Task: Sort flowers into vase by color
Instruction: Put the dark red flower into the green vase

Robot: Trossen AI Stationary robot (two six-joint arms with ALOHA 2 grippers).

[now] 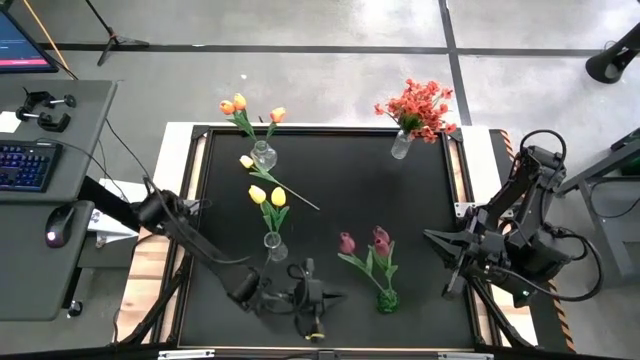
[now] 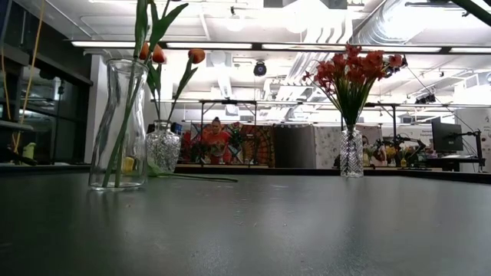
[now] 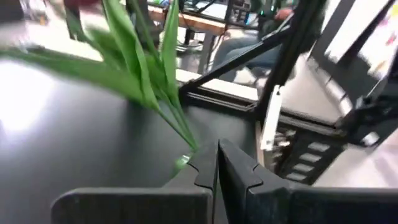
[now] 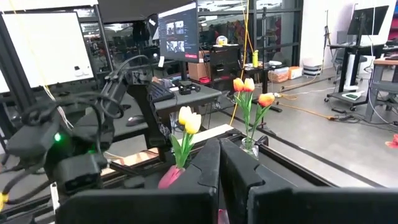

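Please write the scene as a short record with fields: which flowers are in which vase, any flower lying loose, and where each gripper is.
orange tulips: in a vase at the far left of the table
red flowers: in a vase at the far right
yellow tulips: in a vase left of centre
pink tulips: in a vase at the near side
loose yellow tulip: lying flat on the table
left gripper: shut, near edge, close to the pink tulips' vase
right gripper: shut, right edge
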